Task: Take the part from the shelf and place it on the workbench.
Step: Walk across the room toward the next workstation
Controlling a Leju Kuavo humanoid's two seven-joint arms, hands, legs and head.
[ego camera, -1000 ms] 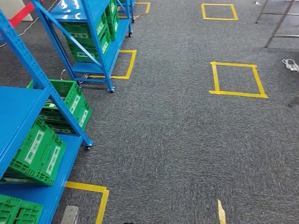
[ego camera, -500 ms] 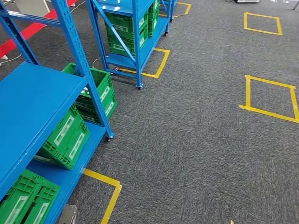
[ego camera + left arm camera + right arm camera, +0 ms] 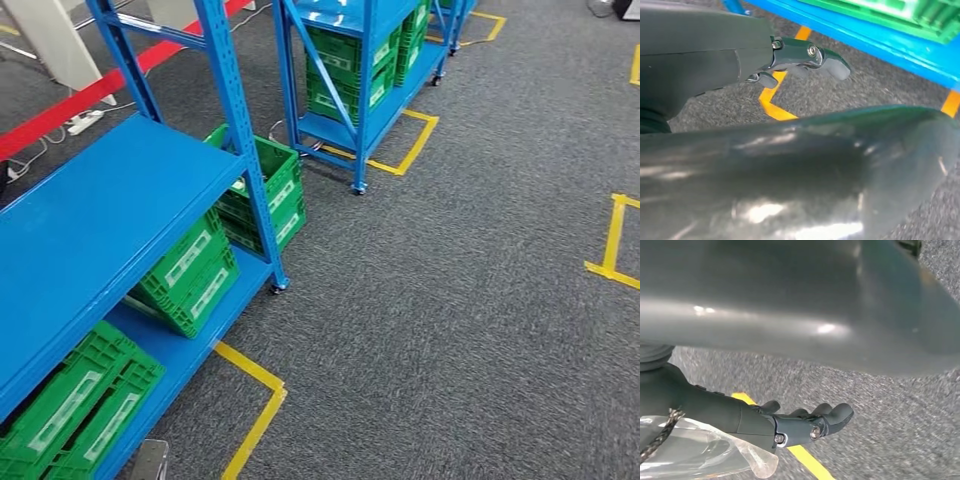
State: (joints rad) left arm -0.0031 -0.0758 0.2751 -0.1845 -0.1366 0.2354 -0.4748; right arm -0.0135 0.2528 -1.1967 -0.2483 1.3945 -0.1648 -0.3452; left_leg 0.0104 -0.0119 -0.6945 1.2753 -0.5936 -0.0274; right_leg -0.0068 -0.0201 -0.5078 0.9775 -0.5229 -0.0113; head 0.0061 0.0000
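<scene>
The head view looks down on a blue steel shelf rack (image 3: pixel 113 200) with a bare upper deck and green slotted plastic crates (image 3: pixel 192 275) tucked on its lower level, all standing on grey carpet (image 3: pixel 453 300) marked with yellow tape lines (image 3: pixel 253 405); a second blue rack with more green crates (image 3: pixel 355 70) stands further off. No bench is visible here. In the left wrist view the left robot hand (image 3: pixel 806 57) hangs beside the robot's body with its fingers stretched out and nothing in them, near the blue edge of the lower shelf. In the right wrist view the right robot hand (image 3: pixel 806 425) also has its fingers extended, and a clear crinkled plastic bag (image 3: pixel 704 452) with a dark braided cord lies by the wrist and the back of the hand; the hand does not grasp it. The step in hand is probably the approach to the shelf. To do it well, the robot should keep that arm low and quiet so the slippery film does not slide out, step clear of the rack's corner post (image 3: pixel 256 200) and castor, and face the shelf squarely before reaching for the part.
</scene>
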